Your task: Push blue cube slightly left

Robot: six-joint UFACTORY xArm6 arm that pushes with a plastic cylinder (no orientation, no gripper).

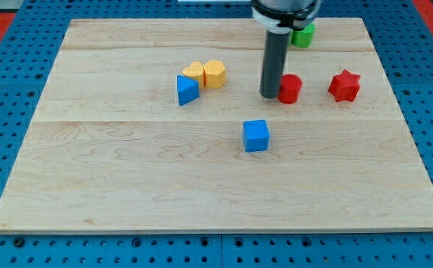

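The blue cube lies on the wooden board a little right of the middle. My tip stands above it in the view, about fifty pixels up and slightly to its right, not touching it. The tip is right beside the left side of a red cylinder; I cannot tell if they touch.
A blue triangular block lies to the left, with a yellow heart block and a yellow hexagonal block just above it. A red star block lies at the right. A green block is half hidden behind the arm at the top.
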